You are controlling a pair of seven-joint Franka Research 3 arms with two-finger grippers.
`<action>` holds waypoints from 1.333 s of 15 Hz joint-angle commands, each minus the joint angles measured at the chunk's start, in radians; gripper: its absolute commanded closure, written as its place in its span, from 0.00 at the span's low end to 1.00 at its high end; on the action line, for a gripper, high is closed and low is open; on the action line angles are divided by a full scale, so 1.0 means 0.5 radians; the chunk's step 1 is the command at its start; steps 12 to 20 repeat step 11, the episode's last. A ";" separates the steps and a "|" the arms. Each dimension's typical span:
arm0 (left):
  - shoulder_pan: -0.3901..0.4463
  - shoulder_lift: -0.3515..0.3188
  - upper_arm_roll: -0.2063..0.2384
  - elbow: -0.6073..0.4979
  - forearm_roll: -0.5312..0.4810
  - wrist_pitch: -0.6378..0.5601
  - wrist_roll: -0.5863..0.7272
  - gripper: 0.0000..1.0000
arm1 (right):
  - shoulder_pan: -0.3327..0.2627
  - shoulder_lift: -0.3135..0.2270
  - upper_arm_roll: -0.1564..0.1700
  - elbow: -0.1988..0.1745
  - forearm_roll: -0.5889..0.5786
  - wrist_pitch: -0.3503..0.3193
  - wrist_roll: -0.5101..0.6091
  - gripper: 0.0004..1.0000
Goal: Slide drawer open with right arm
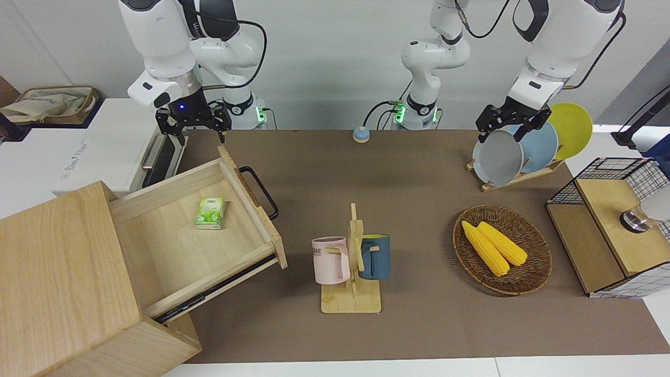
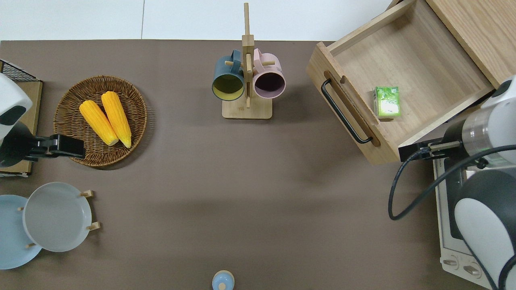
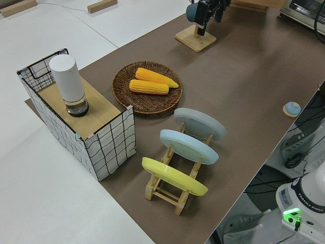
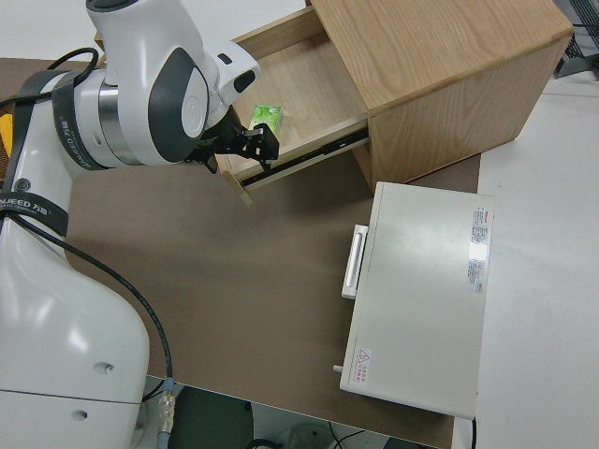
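Observation:
The drawer (image 1: 172, 246) stands pulled far out of the pale wooden cabinet (image 1: 57, 272), with its black bar handle (image 1: 260, 193) facing the table's middle. A small green packet (image 1: 210, 213) lies inside it. The drawer also shows in the overhead view (image 2: 411, 60) and the right side view (image 4: 309, 89). My right gripper (image 1: 193, 123) is open and empty, up in the air, clear of the handle. In the overhead view it is by the drawer's front corner nearest the robots, at the white toaster oven's (image 2: 451, 225) edge. My left arm is parked.
A mug rack (image 1: 352, 262) with a pink and a blue mug stands mid-table. A wicker basket (image 1: 502, 250) holds two corn cobs. A plate rack (image 1: 515, 149), a wood-and-mesh box (image 1: 612, 230) and a small blue bell (image 1: 360, 134) are also here.

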 commanded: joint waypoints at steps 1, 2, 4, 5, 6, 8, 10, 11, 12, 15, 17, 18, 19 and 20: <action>-0.009 -0.020 0.010 -0.010 0.023 -0.023 0.014 0.00 | 0.001 0.028 0.005 0.055 0.023 -0.050 -0.024 0.02; -0.012 -0.020 0.010 -0.010 0.023 -0.023 0.014 0.00 | -0.002 0.028 0.005 0.055 0.014 -0.035 -0.021 0.02; -0.009 -0.020 0.010 -0.010 0.023 -0.023 0.014 0.00 | 0.001 0.028 0.005 0.055 0.001 -0.026 -0.021 0.02; -0.012 -0.020 0.010 -0.010 0.023 -0.023 0.014 0.00 | 0.001 0.028 0.008 0.055 0.001 -0.026 -0.021 0.02; -0.009 -0.020 0.010 -0.010 0.023 -0.023 0.014 0.00 | 0.001 0.028 0.005 0.055 0.004 -0.026 -0.021 0.02; -0.012 -0.020 0.010 -0.010 0.023 -0.026 0.014 0.00 | 0.001 0.028 0.008 0.058 0.001 -0.026 -0.021 0.02; -0.009 -0.020 0.010 -0.010 0.023 -0.023 0.014 0.00 | -0.002 0.025 0.002 0.058 0.004 -0.026 -0.021 0.02; -0.009 -0.020 0.010 -0.010 0.023 -0.023 0.014 0.00 | -0.002 0.025 -0.004 0.058 0.004 -0.026 -0.021 0.02; -0.009 -0.020 0.010 -0.010 0.023 -0.023 0.014 0.00 | -0.002 0.025 -0.004 0.058 0.004 -0.026 -0.021 0.02; -0.009 -0.020 0.010 -0.010 0.023 -0.023 0.014 0.00 | -0.002 0.025 -0.004 0.058 0.004 -0.026 -0.021 0.02; -0.009 -0.020 0.010 -0.010 0.023 -0.023 0.014 0.00 | -0.002 0.025 -0.004 0.058 0.004 -0.026 -0.021 0.02; -0.009 -0.020 0.010 -0.010 0.023 -0.023 0.014 0.00 | -0.002 0.025 -0.004 0.058 0.004 -0.026 -0.021 0.02; -0.009 -0.020 0.010 -0.010 0.023 -0.023 0.014 0.00 | -0.002 0.025 -0.004 0.058 0.004 -0.026 -0.021 0.02; -0.009 -0.020 0.010 -0.010 0.023 -0.023 0.014 0.00 | -0.002 0.025 -0.004 0.058 0.004 -0.026 -0.021 0.02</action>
